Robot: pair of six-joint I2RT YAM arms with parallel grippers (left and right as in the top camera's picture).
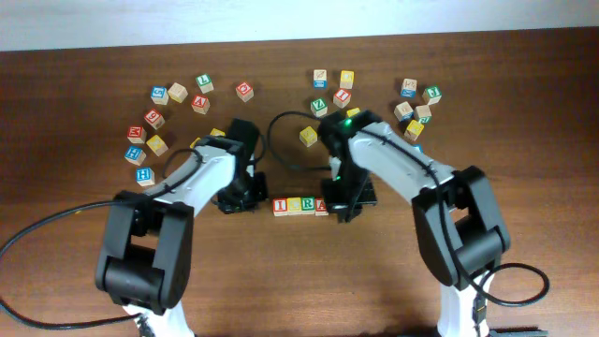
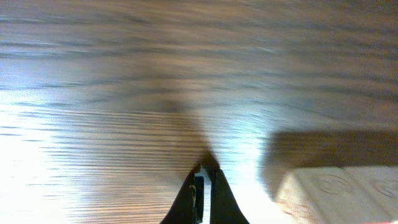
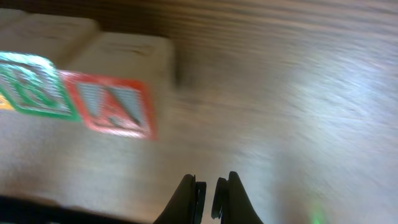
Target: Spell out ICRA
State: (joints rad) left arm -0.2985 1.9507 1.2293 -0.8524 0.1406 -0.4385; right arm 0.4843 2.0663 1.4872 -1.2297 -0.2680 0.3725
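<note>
At centre overhead, whole ICRA row [image 1: 299,206], left pincer [image 2: 205,179], right pincer [image 3: 210,184], both clenched empty (wrist views only).

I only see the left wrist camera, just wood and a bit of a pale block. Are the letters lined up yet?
Observer: Yes. Overhead, a row of four cubes reads I, C, R, A.
Operator: What colour is the A?
Observer: Red. In the right wrist view the A cube sits right beside the green-faced R cube.
Operator: Is the other hand holding anything?
Observer: No. The right gripper is shut on nothing, beside the A end.
</note>
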